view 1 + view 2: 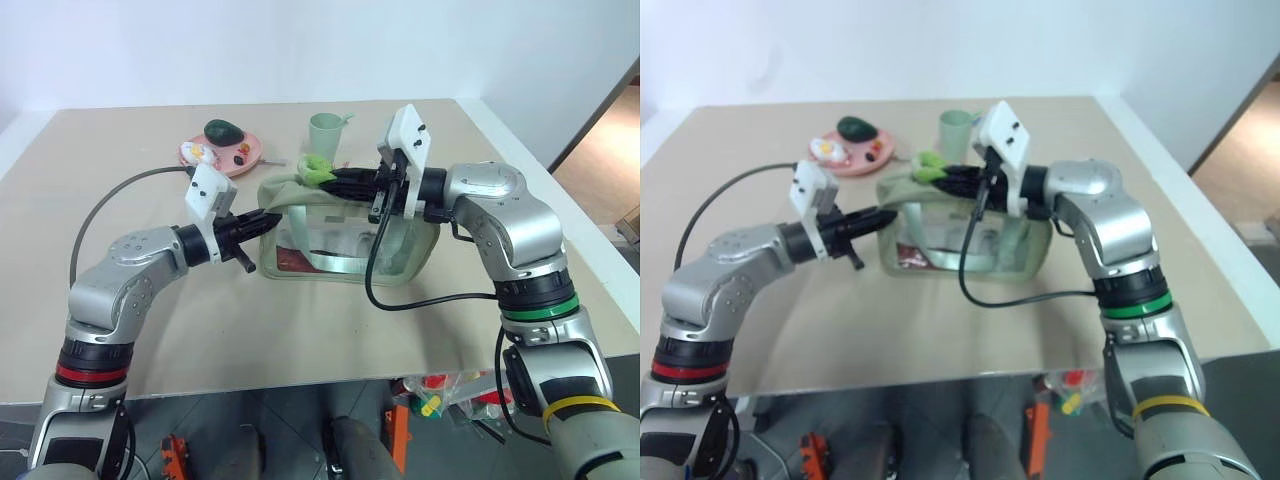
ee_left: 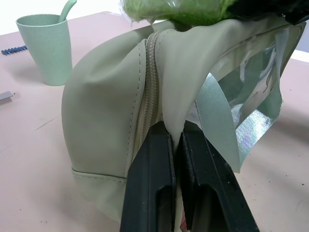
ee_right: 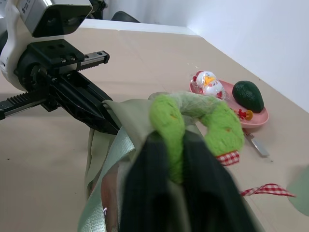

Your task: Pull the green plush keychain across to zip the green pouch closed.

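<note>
Centrally on the table (image 1: 330,340) stands one green pouch (image 1: 345,235), with one green plush keychain (image 3: 203,125) at its top, at the end nearer the robot's left. Two grippers work it: the right gripper (image 3: 176,159) has its fingers pinched on the plush ring, while the left gripper (image 2: 175,145) has its fingers pressed together on the pouch's fabric end beside the zipper. Behind the pouch sit one pale green cup (image 1: 326,133) and one pink plate (image 1: 250,150) carrying one avocado (image 1: 224,131).
</note>
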`<state>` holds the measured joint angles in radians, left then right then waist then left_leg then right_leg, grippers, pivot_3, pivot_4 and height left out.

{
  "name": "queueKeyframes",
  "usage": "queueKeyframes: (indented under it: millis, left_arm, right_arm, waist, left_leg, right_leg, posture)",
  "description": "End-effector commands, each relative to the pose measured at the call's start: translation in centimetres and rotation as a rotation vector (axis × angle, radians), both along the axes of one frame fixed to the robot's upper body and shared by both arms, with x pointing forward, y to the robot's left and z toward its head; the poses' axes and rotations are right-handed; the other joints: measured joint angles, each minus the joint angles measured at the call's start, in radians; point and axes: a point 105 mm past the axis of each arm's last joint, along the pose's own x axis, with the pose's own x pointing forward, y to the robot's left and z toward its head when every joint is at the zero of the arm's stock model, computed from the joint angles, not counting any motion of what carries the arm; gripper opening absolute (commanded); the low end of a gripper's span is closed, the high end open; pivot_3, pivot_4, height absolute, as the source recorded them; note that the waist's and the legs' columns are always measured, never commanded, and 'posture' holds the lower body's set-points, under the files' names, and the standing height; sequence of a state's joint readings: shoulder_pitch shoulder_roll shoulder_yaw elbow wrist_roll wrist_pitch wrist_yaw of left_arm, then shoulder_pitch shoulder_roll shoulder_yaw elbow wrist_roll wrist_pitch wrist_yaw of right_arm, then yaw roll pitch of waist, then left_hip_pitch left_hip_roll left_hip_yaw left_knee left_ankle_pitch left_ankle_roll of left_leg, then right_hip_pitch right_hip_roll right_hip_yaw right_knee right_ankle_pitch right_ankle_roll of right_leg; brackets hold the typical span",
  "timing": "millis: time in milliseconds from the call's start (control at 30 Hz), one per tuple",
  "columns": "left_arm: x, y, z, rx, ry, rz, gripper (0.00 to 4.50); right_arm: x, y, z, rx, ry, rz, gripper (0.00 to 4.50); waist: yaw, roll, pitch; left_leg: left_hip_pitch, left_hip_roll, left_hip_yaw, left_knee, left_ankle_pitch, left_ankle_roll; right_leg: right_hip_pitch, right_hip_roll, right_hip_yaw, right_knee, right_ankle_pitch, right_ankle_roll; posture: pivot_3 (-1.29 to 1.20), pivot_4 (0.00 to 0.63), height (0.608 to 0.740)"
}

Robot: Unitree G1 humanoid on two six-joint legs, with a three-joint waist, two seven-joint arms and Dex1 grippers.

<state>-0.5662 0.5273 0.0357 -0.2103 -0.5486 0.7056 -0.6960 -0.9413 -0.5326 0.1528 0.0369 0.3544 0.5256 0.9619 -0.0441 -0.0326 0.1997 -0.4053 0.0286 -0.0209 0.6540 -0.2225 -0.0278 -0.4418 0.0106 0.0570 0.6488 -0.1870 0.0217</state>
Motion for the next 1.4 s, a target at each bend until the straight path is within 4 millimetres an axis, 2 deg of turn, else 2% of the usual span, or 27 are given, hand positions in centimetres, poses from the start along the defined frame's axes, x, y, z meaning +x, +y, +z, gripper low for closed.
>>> queueKeyframes:
  millis: [33,233,300,467,533,600,700,833,900,1000,1133,1233,1333,1400]
  left_arm:
    - [-0.3,-0.4,0.8,0.002,-0.045,-0.009,0.00]
    - [0.1,-0.7,0.5,0.007,-0.042,0.000,0.00]
    - [0.2,-0.9,0.5,0.004,-0.043,0.007,0.00]
    - [0.3,-0.7,1.0,-0.010,-0.049,0.039,0.00]
    - [0.2,-0.4,1.2,-0.005,-0.052,0.061,0.00]
    - [0.1,-0.1,1.2,0.003,-0.051,0.081,0.00]
    - [0.1,0.1,1.1,0.004,-0.046,0.113,0.00]
    - [0.2,0.1,0.9,0.000,-0.042,0.147,0.00]
    - [0.3,0.1,1.0,-0.009,-0.045,0.161,0.00]
    - [0.4,0.0,1.1,-0.022,-0.059,0.179,0.00]
    - [0.6,-0.1,1.3,-0.030,-0.083,0.203,0.00]
    - [0.6,-0.2,1.2,-0.031,-0.091,0.205,0.00]
    - [0.5,-0.5,1.2,-0.028,-0.099,0.200,0.00]
    - [0.5,-0.5,1.2,-0.028,-0.103,0.201,0.00]
  right_arm:
    - [-0.9,0.6,1.3,0.042,-0.039,0.053,0.06]
    - [-2.1,1.2,2.7,0.082,-0.119,0.110,0.06]
    - [-2.3,0.6,3.5,0.090,-0.173,0.089,0.06]
    - [-1.2,-5.2,6.1,0.086,-0.303,-0.131,0.06]
    - [-0.5,-9.9,6.4,0.044,-0.331,-0.307,0.06]
    - [-0.3,-13.5,6.2,-0.002,-0.343,-0.441,0.06]
    - [-0.5,-17.5,5.3,-0.082,-0.347,-0.590,0.06]
    - [-0.9,-20.9,4.4,-0.170,-0.344,-0.747,0.06]
    - [-1.2,-21.2,3.5,-0.169,-0.307,-0.773,0.06]
    - [-1.4,-19.6,0.6,-0.192,-0.231,-0.736,0.06]
    - [-1.3,-17.0,-5.7,-0.271,-0.108,-0.701,0.06]
    - [-0.8,-15.7,-9.0,-0.297,-0.063,-0.689,0.06]
    - [-0.2,-15.5,-11.0,-0.335,-0.050,-0.698,0.06]
    - [0.1,-15.5,-11.1,-0.339,-0.071,-0.699,0.06]
  waist:
    - [0.000,0.000,0.000]
    - [0.000,0.000,0.000]
    - [0.001,0.000,0.000]
    - [0.014,0.000,0.000]
    - [0.018,0.000,0.000]
    - [0.020,0.000,0.000]
    - [0.022,0.000,0.000]
    - [0.007,0.000,0.000]
    - [0.002,0.000,0.000]
    - [-0.003,0.000,0.000]
    - [-0.004,-0.001,0.000]
    - [-0.005,-0.001,0.000]
    - [-0.004,-0.001,0.000]
    - [-0.004,-0.001,0.000]
  left_leg:
    - [0.000,0.000,0.000,0.000,0.000,0.000]
    - [0.000,0.000,0.000,0.000,0.000,0.000]
    - [0.000,0.000,0.000,0.000,0.000,0.000]
    - [-0.001,-0.001,0.000,0.001,0.000,0.000]
    - [-0.001,-0.001,0.000,0.001,0.000,0.000]
    - [-0.001,-0.001,0.001,0.001,0.000,0.000]
    - [0.000,-0.002,0.002,0.001,0.000,0.000]
    - [0.002,-0.001,0.004,0.000,-0.001,0.001]
    - [0.003,-0.001,0.004,0.000,0.000,0.001]
    - [0.003,-0.001,0.005,0.001,0.001,0.002]
    - [0.004,-0.001,0.006,0.001,0.001,0.003]
    - [0.005,-0.001,0.008,0.001,0.002,0.002]
    - [0.005,-0.002,0.012,0.001,0.002,0.002]
    - [0.005,-0.002,0.012,0.002,0.002,0.002]
  right_leg:
    - [0.000,0.000,0.000,0.000,0.000,0.000]
    - [0.000,0.000,0.000,0.000,0.000,0.000]
    - [0.000,0.000,0.000,0.000,0.000,0.000]
    - [0.001,-0.001,0.000,-0.001,0.000,0.001]
    - [0.001,-0.001,0.001,-0.001,0.000,0.001]
    - [0.001,-0.001,0.002,-0.002,0.000,0.001]
    - [0.001,-0.001,0.003,-0.002,0.000,0.001]
    - [0.001,0.000,0.006,-0.001,0.000,0.001]
    - [0.001,0.001,0.007,0.000,0.001,0.001]
    - [0.001,0.001,0.008,0.000,0.002,0.002]
    - [0.002,0.002,0.010,0.000,0.003,0.002]
    - [0.001,0.002,0.013,0.000,0.003,0.003]
    - [0.001,0.002,0.016,0.000,0.004,0.004]
    - [0.001,0.001,0.017,-0.001,0.004,0.005]
  posture:
    - [0.00,0.150,0.740]
    - [0.00,0.150,0.740]
    - [0.00,0.150,0.740]
    - [0.00,0.150,0.740]
    - [0.00,0.150,0.740]
    - [0.00,0.150,0.740]
    - [0.00,0.150,0.740]
    - [0.00,0.150,0.740]
    - [0.00,0.150,0.740]
    - [0.00,0.150,0.740]
    - [0.00,0.150,0.740]
    - [0.00,0.150,0.740]
    - [0.00,0.150,0.740]
    - [0.00,0.150,0.740]
